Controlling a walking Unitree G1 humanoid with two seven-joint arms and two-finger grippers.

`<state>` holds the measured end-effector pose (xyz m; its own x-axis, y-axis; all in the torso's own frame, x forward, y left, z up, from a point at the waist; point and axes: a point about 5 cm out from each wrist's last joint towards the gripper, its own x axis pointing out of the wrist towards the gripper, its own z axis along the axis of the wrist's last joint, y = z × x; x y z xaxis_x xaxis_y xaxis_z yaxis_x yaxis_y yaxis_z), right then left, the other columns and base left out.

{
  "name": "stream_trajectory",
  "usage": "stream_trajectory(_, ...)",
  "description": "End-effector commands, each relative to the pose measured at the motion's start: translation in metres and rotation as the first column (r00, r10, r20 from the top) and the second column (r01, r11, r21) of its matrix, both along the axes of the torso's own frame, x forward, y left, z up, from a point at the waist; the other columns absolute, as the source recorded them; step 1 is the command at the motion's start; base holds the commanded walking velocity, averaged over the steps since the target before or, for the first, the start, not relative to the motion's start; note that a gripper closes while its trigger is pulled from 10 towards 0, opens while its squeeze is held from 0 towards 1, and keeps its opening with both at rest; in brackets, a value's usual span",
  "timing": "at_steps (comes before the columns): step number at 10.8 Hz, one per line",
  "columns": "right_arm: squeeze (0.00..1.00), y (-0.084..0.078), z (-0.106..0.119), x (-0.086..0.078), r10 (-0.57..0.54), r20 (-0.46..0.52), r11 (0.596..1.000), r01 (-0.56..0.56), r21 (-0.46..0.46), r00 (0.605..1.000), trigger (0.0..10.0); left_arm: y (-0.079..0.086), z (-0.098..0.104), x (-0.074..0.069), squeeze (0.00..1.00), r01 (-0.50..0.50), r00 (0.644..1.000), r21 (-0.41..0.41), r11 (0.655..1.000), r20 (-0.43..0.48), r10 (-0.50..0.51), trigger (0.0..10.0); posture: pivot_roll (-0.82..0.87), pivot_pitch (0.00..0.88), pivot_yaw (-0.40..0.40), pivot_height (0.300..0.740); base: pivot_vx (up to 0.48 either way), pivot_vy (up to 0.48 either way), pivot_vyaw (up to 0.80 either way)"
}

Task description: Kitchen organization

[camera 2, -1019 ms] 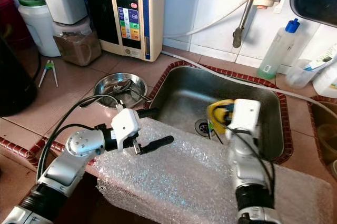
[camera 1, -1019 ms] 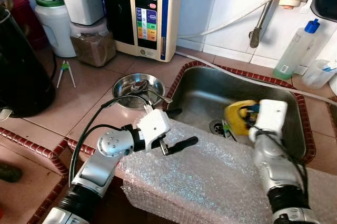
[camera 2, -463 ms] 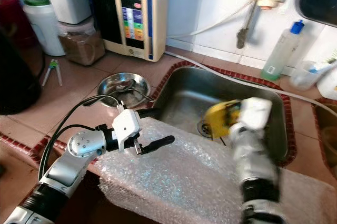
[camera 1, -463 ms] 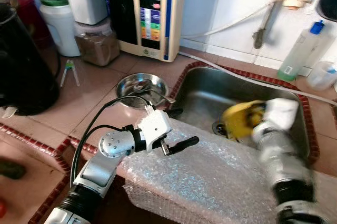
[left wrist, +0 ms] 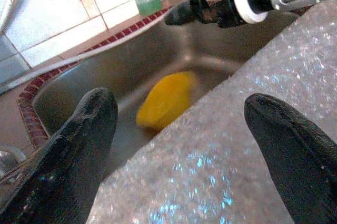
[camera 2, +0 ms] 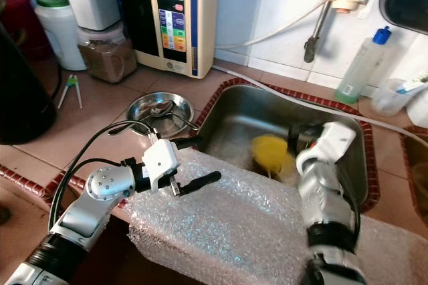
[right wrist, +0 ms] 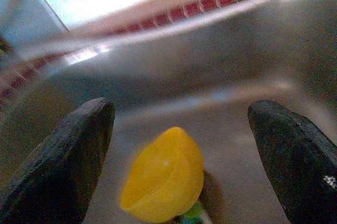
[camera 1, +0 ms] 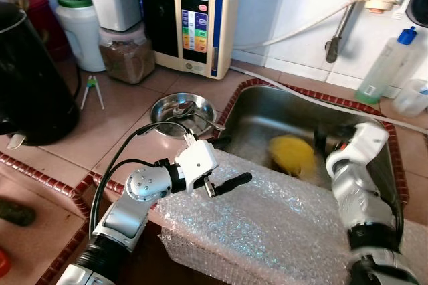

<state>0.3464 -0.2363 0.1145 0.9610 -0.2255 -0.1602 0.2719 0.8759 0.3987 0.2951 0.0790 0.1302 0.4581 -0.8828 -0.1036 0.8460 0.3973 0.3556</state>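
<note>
A yellow rounded object [camera 1: 291, 153], blurred, lies low in the steel sink [camera 1: 267, 108]; the wrist views also show the yellow object [left wrist: 166, 100] [right wrist: 163, 176] on the sink floor. My right gripper [camera 1: 323, 139] hovers over the sink's right part, just right of the object, open with nothing between its fingers [right wrist: 63, 155]. My left gripper [camera 1: 227, 162] is open above the bubble wrap [camera 1: 267, 225] that drapes over the sink's front rim, holding nothing.
A steel bowl [camera 1: 182, 108] with a spoon sits left of the sink. A water ionizer [camera 1: 197, 14], a jar of brown grains [camera 1: 126, 57] and white containers line the back. A black kettle [camera 1: 30, 91] stands at left, a clear bottle [camera 1: 384, 64] at back right.
The right gripper let go of the yellow object, which dropped into the sink, and the arm swung right. The left arm stayed put; the camera shifted slightly.
</note>
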Motion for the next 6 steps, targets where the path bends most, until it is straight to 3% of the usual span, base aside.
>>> stream_trajectory(1,1.0,-0.005,0.01,0.002,0.024,0.006,0.986,-0.022,-0.165,1.0,10.0,0.002,0.002,0.002,1.0,-0.006,1.0,0.008,1.0,0.017,0.006,10.0,0.06,0.0,-0.01,0.74,0.0,0.0,0.0)
stream_trajectory(2,1.0,0.003,0.023,0.003,0.086,0.047,0.892,-0.056,-0.448,0.995,10.0,0.003,0.005,0.004,1.0,-0.028,0.999,-0.006,1.0,0.038,0.029,10.0,0.07,0.0,-0.011,0.74,0.0,0.0,0.0)
stream_trajectory(3,1.0,0.009,0.025,0.003,0.096,0.078,0.921,-0.059,-0.385,0.992,10.0,0.005,0.009,0.008,1.0,-0.073,0.995,-0.039,0.997,0.061,0.075,10.0,0.06,0.0,-0.013,0.74,0.0,0.0,0.0)
stream_trajectory(4,1.0,0.031,0.03,0.0,0.196,0.161,0.942,-0.14,-0.306,0.967,10.0,0.013,0.023,0.022,1.0,-0.209,0.967,-0.136,0.968,0.117,0.225,10.0,0.07,0.0,-0.016,0.74,0.0,0.0,0.0)
stream_trajectory(5,1.0,0.052,0.032,-0.006,0.325,0.182,0.906,-0.251,-0.34,0.928,10.0,0.019,0.03,0.027,1.0,-0.279,0.947,-0.208,0.937,0.1,0.305,10.0,0.07,0.0,-0.019,0.74,0.0,0.0,0.0)
stream_trajectory(6,1.0,0.079,0.031,-0.017,0.48,0.168,0.816,-0.367,-0.447,0.861,10.0,0.026,0.034,0.032,1.0,-0.343,0.918,-0.243,0.908,0.117,0.378,10.0,0.07,0.0,-0.021,0.74,0.0,0.0,0.0)
